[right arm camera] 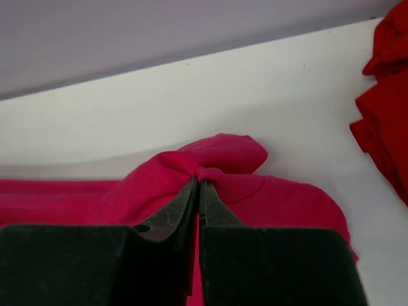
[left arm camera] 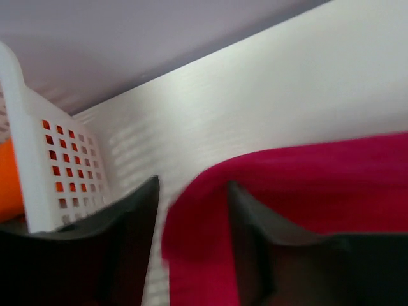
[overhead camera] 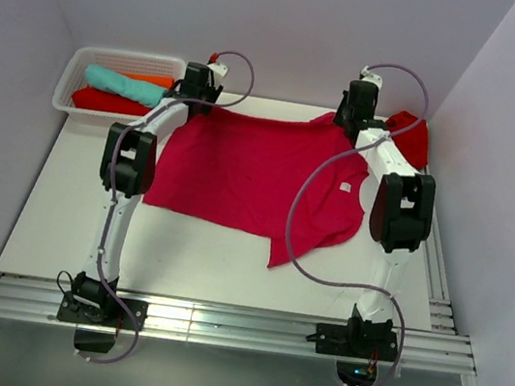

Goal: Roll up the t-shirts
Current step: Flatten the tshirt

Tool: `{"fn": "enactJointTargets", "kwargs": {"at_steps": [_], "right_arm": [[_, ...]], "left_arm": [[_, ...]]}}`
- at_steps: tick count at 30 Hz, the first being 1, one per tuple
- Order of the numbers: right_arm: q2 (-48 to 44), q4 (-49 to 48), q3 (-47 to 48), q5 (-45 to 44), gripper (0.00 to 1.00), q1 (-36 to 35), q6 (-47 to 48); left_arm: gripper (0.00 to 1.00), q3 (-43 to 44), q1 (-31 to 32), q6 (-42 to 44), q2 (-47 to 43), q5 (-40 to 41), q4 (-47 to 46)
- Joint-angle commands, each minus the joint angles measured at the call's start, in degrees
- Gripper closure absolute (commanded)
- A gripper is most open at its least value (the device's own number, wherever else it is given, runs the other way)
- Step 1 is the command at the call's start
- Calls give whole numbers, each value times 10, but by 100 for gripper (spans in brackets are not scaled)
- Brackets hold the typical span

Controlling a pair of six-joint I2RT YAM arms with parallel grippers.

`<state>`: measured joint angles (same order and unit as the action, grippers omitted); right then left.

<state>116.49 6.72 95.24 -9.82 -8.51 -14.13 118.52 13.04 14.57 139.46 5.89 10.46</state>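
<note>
A raspberry-crimson t-shirt (overhead camera: 252, 168) lies spread across the middle of the white table, its small white neck label (overhead camera: 345, 186) facing up near the right side. My left gripper (overhead camera: 198, 97) is at the shirt's far left corner. In the left wrist view its jaws (left arm camera: 193, 185) stand apart, and the loose corner of the cloth (left arm camera: 319, 178) lies between them. My right gripper (overhead camera: 350, 120) is at the far right corner. In the right wrist view it (right arm camera: 199, 182) is shut on a bunched pinch of the crimson cloth (right arm camera: 280, 197).
A white perforated basket (overhead camera: 81, 67) at the far left holds rolled teal (overhead camera: 123, 86), orange (overhead camera: 158, 80) and red (overhead camera: 105, 102) tees. A scarlet t-shirt (overhead camera: 412, 134) lies heaped by the right wall. Walls close in on three sides.
</note>
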Motion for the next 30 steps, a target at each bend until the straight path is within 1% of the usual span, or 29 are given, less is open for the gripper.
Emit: {"fn": "enactJointTargets", "kwargs": {"at_steps": [1,3,6,7,9,10,11,12,14,15,16,18,21,25,26,28,30], "right_arm": [[44,16,75,-20,100,10,-15],[72,30,108,-25,100,10,-20],[101,51,143,-27,99,11,-27],[108,55,154,-27,96,15,-28],[118,71,176,-34,91,18,-40],[121,78,185,-28,85,22,-45],[128,87,203,-28,82,24,-49],[131,104,213,-30,74,25,-58],[142,120,239,-28,62,30,-63],[144,128,245,-31,48,32,-67],[146,131,251,-31,43,33,-70],[148,136,262,-21,36,38,-78],[146,149,274,-24,31,40,-83],[111,165,248,-41,30,40,-96],[83,166,213,-41,30,41,-105],[50,178,174,-55,30,39,-117],[-18,175,82,-59,31,39,-135]], "left_arm": [[44,66,-5,13,33,70,-21],[36,72,-6,18,45,88,-41],[30,81,-6,26,49,104,-56],[26,84,-6,29,49,105,-57],[24,86,-6,36,43,105,-60],[21,83,-6,39,35,98,-62],[20,79,-6,39,30,94,-62],[17,78,-6,38,26,89,-59],[16,80,-6,37,16,73,-50],[15,80,-6,36,13,64,-45],[14,79,-6,31,5,59,-40],[11,69,-6,25,-5,33,-38],[9,58,-6,10,-28,-2,-32],[8,60,-7,-14,-61,-32,-12],[8,58,-6,-19,-68,-38,-3],[9,56,-6,-26,-92,-53,18],[12,36,-6,-29,-114,-62,57]]}}
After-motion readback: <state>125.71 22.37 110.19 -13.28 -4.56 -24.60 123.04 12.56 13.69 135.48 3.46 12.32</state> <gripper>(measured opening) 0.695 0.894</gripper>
